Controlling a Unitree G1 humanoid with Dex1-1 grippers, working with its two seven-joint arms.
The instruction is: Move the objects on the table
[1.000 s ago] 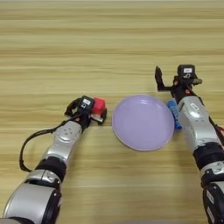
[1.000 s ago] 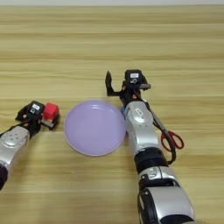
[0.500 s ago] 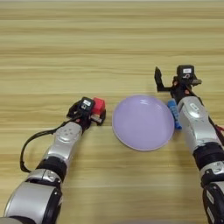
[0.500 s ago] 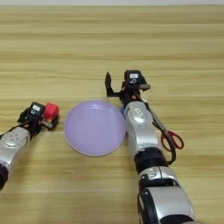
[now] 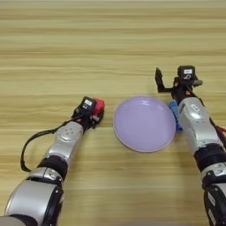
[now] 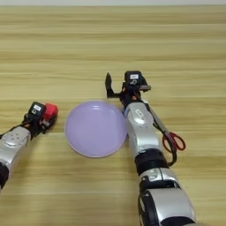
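Observation:
A red cube (image 5: 98, 106) sits on the table (image 5: 110, 44), left of a lilac plate (image 5: 144, 124). My left gripper (image 5: 93, 113) lies low on the table, closing on the cube. Beyond the plate's far right rim, my right gripper (image 5: 170, 84) stands open with nothing between its fingers; one black finger (image 5: 158, 79) sticks up on its left. A blue cap end (image 5: 175, 112) of a tube peeks out between the plate and my right forearm, which hides the rest of the tube.
Scissors with red handles (image 6: 174, 141) lie just right of my right forearm. The plate holds nothing. Bare wood stretches across the far half of the table.

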